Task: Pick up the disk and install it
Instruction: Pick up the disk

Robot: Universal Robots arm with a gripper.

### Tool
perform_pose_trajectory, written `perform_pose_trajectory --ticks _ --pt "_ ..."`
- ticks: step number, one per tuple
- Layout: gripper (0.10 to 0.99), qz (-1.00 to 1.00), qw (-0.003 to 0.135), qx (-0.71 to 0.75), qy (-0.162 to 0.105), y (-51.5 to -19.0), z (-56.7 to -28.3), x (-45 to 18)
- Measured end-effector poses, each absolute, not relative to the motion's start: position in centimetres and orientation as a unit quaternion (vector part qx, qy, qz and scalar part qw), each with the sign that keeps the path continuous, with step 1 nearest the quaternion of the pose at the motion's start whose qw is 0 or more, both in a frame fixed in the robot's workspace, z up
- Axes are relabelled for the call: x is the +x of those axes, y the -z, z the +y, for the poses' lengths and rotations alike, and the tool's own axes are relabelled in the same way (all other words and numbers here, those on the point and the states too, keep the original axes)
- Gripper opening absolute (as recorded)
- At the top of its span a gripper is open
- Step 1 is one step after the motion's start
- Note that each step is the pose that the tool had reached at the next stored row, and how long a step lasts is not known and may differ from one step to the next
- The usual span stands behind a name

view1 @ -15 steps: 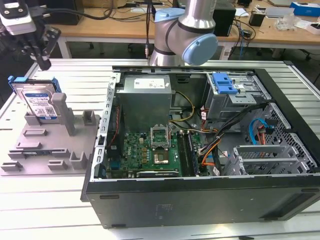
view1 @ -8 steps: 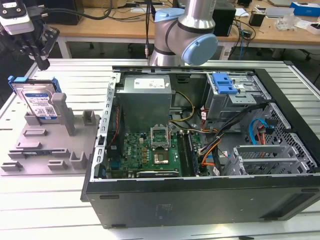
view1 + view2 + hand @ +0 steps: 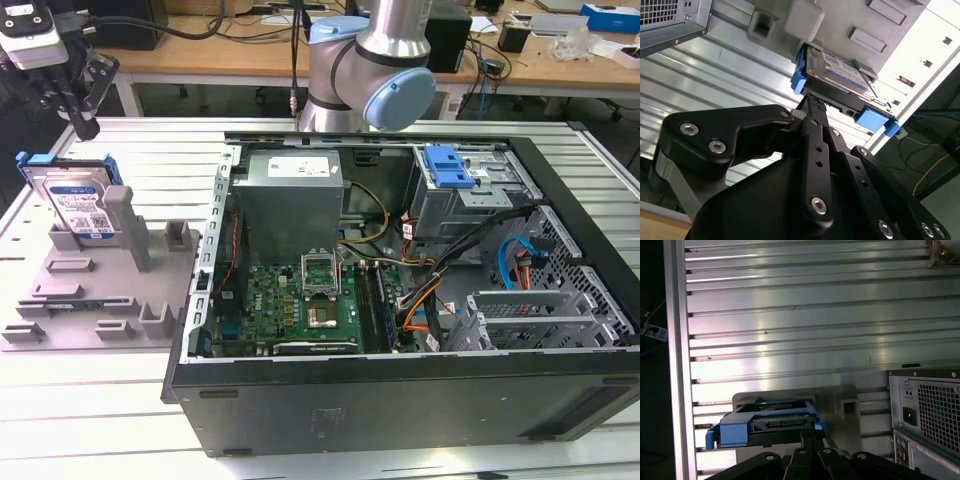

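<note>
Disk [image 3: 80, 205] is standing on edge in a slot of the grey holder [image 3: 95, 300], which is sitting on the slatted worktop [image 3: 100, 420] at the exterior view's left, beside the open computer case [image 3: 400, 400]. Pincer [image 3: 70, 118] is hovering close over the disk's blue-framed top edge; whether it is wide or narrow I cannot tell.

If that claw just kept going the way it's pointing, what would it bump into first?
Most likely the disk in its grey holder. In the second wrist view the gripper points at the disk's near edge with nothing between, though the gap is hard to judge.
</note>
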State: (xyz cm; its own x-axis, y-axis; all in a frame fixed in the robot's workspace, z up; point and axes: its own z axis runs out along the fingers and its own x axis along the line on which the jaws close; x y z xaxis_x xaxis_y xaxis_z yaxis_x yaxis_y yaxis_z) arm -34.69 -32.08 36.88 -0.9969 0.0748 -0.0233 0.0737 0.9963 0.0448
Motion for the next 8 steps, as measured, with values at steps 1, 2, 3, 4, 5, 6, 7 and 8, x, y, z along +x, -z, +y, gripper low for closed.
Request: perform_pose_trajectory --ticks 1,2,3,4,5,6,7,8 --pt "0.106 0.999 0.013 0.037 -0.022 -36.88 -32.08 -34.69" --pt "0.106 0.999 0.012 0.037 -0.022 -36.88 -32.08 -34.69" --pt "0.106 0.999 0.011 0.036 -0.022 -36.87 -32.08 -34.70" --pt "0.106 0.999 0.006 0.024 -0.022 -36.87 -32.08 -34.69" --pt "0.106 1.000 0.004 0.015 -0.022 -36.87 -32.08 -34.70" --pt "0.106 1.000 0.003 0.007 -0.022 -36.88 -32.08 -34.70" --pt "0.106 1.000 0.003 -0.001 -0.022 -36.88 -32.08 -34.69" --pt "0.106 1.000 0.003 -0.011 -0.022 -36.88 -32.08 -34.69"
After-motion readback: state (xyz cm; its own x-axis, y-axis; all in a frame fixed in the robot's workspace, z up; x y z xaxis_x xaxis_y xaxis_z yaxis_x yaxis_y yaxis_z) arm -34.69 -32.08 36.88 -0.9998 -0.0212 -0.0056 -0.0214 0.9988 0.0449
